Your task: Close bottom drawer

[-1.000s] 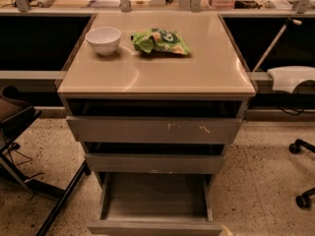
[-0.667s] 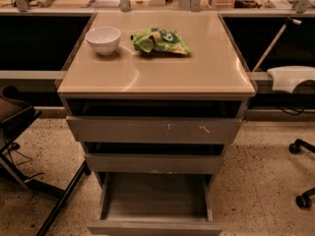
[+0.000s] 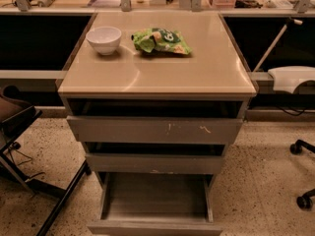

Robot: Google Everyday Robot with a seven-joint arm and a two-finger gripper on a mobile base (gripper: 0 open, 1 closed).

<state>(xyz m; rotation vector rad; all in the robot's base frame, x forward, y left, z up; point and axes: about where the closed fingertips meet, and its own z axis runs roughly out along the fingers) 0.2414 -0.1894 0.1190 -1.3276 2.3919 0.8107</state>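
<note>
The bottom drawer [image 3: 155, 200] of the cabinet stands pulled far out toward me, its shallow grey wood-grain box empty and its plain front face at the lower frame edge. Above it the middle drawer [image 3: 155, 162] and the widest top drawer [image 3: 155, 130], with white scratch marks, stand slightly open. My gripper is not in view.
A white bowl [image 3: 104, 39] and a green snack bag [image 3: 160, 41] lie on the beige cabinet top [image 3: 157, 75]. A dark chair and stand [image 3: 22, 132] are at the left, office chair wheels [image 3: 302, 173] at the right, a counter with clutter behind.
</note>
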